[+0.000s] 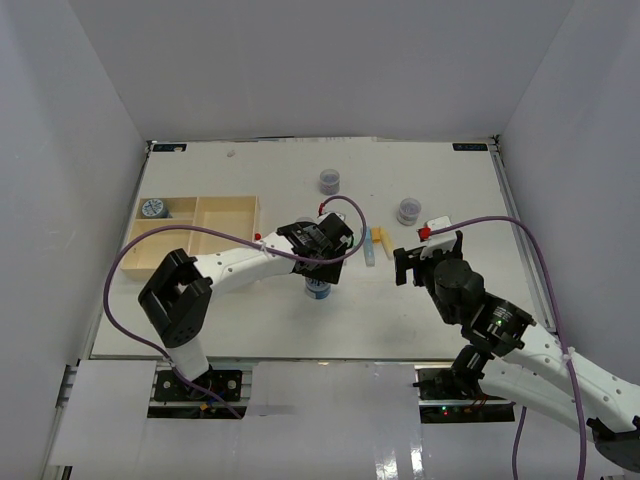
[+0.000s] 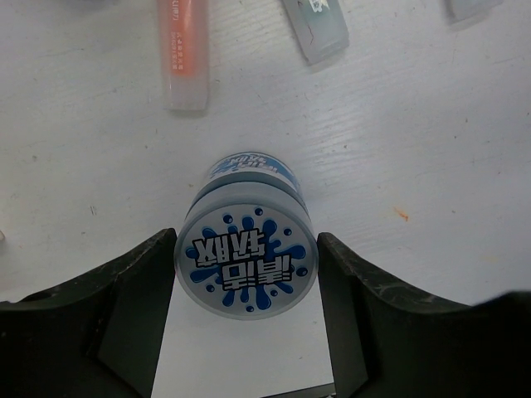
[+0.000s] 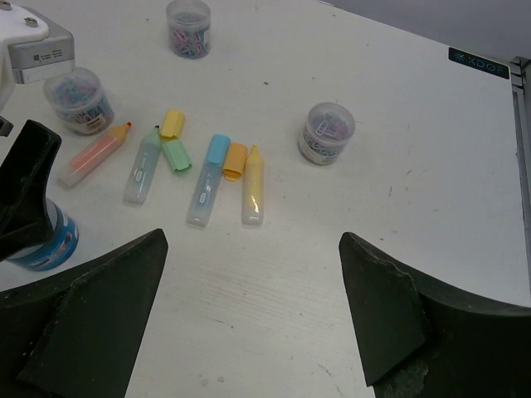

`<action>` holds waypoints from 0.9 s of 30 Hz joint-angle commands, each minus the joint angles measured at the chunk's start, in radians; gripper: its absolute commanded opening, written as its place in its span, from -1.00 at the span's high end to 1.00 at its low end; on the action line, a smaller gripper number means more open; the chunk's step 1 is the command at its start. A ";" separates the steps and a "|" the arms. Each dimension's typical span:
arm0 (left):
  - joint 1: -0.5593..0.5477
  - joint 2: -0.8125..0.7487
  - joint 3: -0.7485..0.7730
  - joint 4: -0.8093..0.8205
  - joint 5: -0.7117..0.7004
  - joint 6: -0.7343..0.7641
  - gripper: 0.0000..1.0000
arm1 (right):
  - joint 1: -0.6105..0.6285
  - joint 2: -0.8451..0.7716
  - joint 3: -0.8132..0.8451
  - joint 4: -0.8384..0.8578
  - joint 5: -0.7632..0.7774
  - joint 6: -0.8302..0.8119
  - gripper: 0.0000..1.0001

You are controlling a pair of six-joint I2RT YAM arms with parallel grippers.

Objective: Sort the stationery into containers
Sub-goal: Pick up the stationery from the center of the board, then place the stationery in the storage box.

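1. Two hazards closest in, both at L gripper (image 2: 246, 242): fingers (image 2: 124, 315) snug vs both sides of blue-lid jar (image 2: 246, 264), upright on table (image 2: 431, 166), near side of the sticks. Can't tell whether squeezing or merely flanking. If lifted on a weak pinch, prob. slips off the smooth round wall & rolls.
2. Same jar: contact seemingly high, at lid level. Could tilt or swing during carry, maybe pop the lid.
3. Next out, R gripper (image 3: 251, 239): fingers spread wide, nothing btwn, hovering short of the sticks. Could meet L arm if both go for the middle at once. Purple cables (image 1: 480, 220) close by too, so snag poss.
4. Orange stick (image 3: 95, 153), blue stick (image 3: 207, 178) & yellow stick (image 3: 253, 186) lying close together, w/ short green bit (image 3: 176, 155) btwn. Hard to pinch one w/o shoving neighbours; prob. scatters them.
5. Wrist-side jar (image 3: 79, 99), grey-purple, right beside L wrist. Likely knocked over by a careless swing toward tray.
6. Tray (image 1: 228, 215) off to L, w/ tray jar (image 1: 153, 208) already in far-L compartment. Thin dividers: low carry may clip a wall, & release over a divider prob. tips the jar.
7. Farthest: far-centre jar (image 1: 329, 181) & far-R jar (image 1: 408, 210), well apart. Long reach, so less margin for aim.
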 commanded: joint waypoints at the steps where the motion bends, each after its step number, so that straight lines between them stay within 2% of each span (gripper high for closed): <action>1: -0.005 -0.033 0.045 -0.020 0.006 -0.009 -0.01 | -0.005 -0.001 0.000 0.009 0.022 -0.001 -0.81; 3: -0.005 -0.044 0.066 -0.044 0.009 -0.012 0.07 | -0.005 -0.001 0.001 0.009 0.019 -0.001 -0.82; 6: 0.000 -0.053 0.132 -0.124 -0.048 -0.009 0.09 | -0.005 -0.001 0.006 0.011 0.008 -0.001 -0.82; 9: 0.052 -0.070 0.221 -0.213 -0.100 0.015 0.09 | -0.005 0.004 0.015 0.009 -0.018 -0.001 -0.82; 17: 0.483 -0.165 0.373 -0.278 -0.071 0.138 0.05 | -0.005 0.010 0.027 0.009 -0.093 0.008 -0.83; 21: 0.725 -0.136 0.480 -0.267 -0.036 0.210 0.02 | -0.005 0.018 0.024 0.009 -0.124 0.006 -0.83; 24: 0.863 -0.104 0.513 -0.249 0.010 0.229 0.02 | -0.005 0.025 0.026 0.009 -0.144 0.002 -0.84; 26: 0.915 -0.087 0.520 -0.223 0.045 0.233 0.02 | -0.005 0.025 0.021 0.009 -0.153 -0.003 -0.83; 27: 0.981 -0.064 0.522 -0.215 0.052 0.235 0.02 | -0.005 0.025 0.020 0.009 -0.158 -0.006 -0.84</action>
